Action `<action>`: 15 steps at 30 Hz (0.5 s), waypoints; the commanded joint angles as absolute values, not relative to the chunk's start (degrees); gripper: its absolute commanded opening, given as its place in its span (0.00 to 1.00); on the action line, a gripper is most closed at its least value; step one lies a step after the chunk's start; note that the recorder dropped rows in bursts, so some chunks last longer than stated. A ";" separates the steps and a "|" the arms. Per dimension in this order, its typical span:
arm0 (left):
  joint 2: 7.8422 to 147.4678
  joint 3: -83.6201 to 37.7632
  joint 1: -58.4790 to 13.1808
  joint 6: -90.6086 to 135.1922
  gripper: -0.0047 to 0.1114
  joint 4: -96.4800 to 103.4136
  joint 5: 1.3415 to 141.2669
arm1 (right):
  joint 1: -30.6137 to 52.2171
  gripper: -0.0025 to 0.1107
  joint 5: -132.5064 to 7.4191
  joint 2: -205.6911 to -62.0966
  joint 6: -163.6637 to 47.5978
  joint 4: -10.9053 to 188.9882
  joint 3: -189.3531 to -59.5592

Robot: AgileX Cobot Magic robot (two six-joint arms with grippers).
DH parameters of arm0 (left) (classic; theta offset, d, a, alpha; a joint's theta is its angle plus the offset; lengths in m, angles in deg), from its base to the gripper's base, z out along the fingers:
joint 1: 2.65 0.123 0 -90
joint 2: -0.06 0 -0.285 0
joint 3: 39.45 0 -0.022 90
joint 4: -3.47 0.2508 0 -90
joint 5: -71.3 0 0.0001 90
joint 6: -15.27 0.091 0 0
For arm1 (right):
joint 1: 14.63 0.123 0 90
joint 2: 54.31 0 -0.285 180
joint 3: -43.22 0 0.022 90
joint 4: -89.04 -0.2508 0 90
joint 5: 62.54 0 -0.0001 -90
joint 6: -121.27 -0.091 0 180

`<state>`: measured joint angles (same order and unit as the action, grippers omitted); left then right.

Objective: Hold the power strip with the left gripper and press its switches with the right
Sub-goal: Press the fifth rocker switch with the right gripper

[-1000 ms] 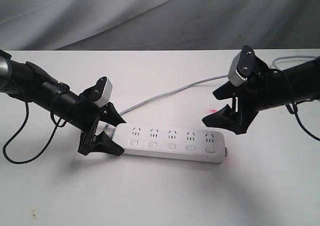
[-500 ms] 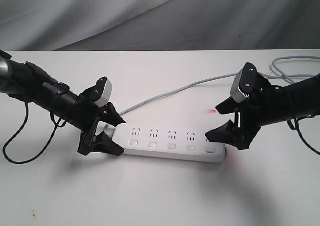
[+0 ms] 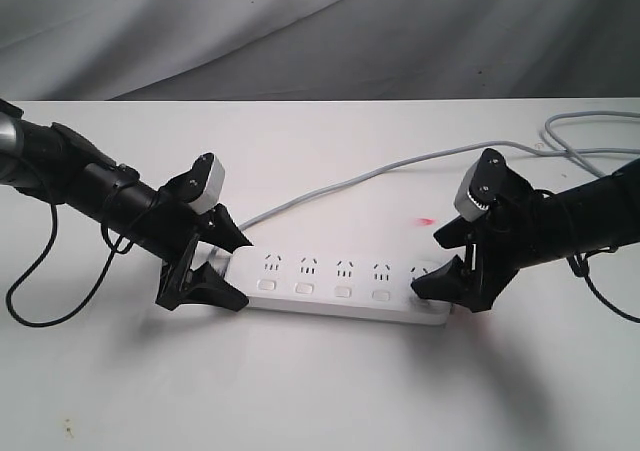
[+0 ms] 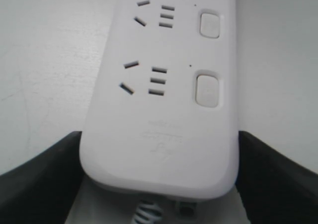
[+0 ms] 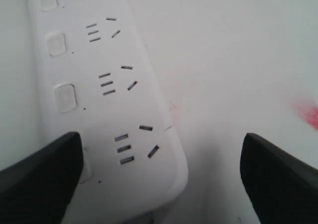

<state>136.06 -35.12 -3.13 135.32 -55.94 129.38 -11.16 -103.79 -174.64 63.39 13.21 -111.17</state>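
The white power strip (image 3: 345,276) lies flat on the white table, its row of switches (image 3: 343,291) along the near side. My left gripper (image 3: 243,274) is shut on its left, cord end. In the left wrist view the black fingers (image 4: 42,172) press both sides of the power strip (image 4: 164,110), with two switches (image 4: 207,90) in sight. My right gripper (image 3: 427,264) is open at the right end, and its near finger rests on the rightmost switch, hiding it. In the right wrist view the right gripper (image 5: 161,139) straddles the strip's end (image 5: 129,149), one finger (image 5: 42,177) over that button.
The thin grey cord (image 3: 380,171) runs from the strip's left end back to the right, where it loops (image 3: 580,136) behind the right arm. A small red mark (image 3: 426,220) shows on the table behind the strip. A black cable (image 3: 30,291) hangs from the left arm.
The right gripper has come down and slightly left onto the strip's right end, its near finger now on the rightmost switch. The left gripper and strip have not moved.
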 commanded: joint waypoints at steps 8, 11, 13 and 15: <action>136.15 -35.19 -3.27 135.22 0.39 -55.90 129.59 | -11.21 0.71 -101.51 -178.66 63.50 15.47 -110.57; 136.15 -35.19 -3.27 135.22 0.39 -55.90 129.59 | -11.21 0.71 -97.38 -179.14 61.67 17.14 -110.18; 136.15 -35.19 -3.27 135.22 0.39 -55.90 129.59 | -11.21 0.71 -96.24 -179.14 61.48 17.01 -110.03; 136.15 -35.19 -3.27 135.22 0.39 -55.90 129.59 | -11.21 0.71 -95.14 -179.14 61.14 17.37 -110.03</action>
